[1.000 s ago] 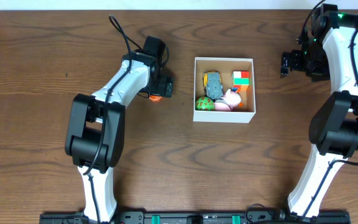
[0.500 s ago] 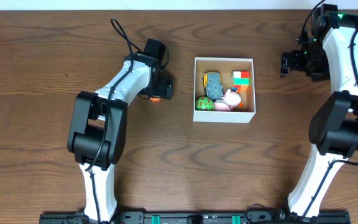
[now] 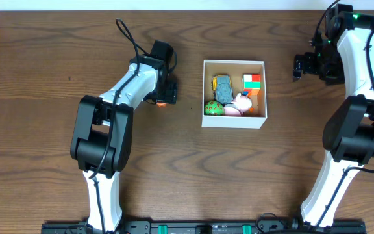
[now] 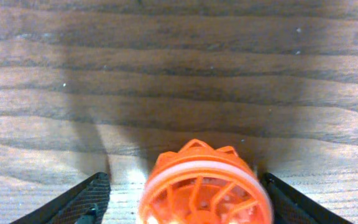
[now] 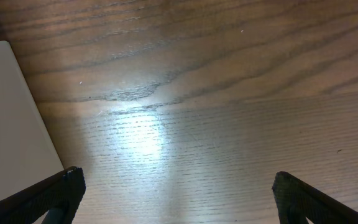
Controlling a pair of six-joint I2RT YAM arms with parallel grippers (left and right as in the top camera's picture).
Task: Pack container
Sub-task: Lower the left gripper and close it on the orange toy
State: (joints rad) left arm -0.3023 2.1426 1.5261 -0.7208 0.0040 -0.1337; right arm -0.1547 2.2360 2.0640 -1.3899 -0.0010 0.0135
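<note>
Dark wood-grain tabletop (image 3: 37,78), lit from above; the container (image 3: 234,62) sits at centre-right, well apart from both arms, holding a toy car (image 3: 223,88), a colour cube (image 3: 252,80), a green ball (image 3: 213,108) and a pink toy (image 3: 241,103); contents same as a second ago.

Change: the left gripper (image 4: 185,180) is now narrowed from its widest stance around the orange ribbed wheel toy (image 4: 204,190) on the table left of the box; its right finger (image 4: 291,199) looks at the toy's edge, while a sliver of lit wood shows beside its left finger (image 4: 79,199); cannot tell if the clamp is complete.

Reading: pick of the next item appears under way; lift and carry to the box not yet done.

The right gripper (image 5: 178,180) is unchanged, fingers spread wide, nothing between them, parked right of the box.

Writing, brands, labels: none legible in any view.
</note>
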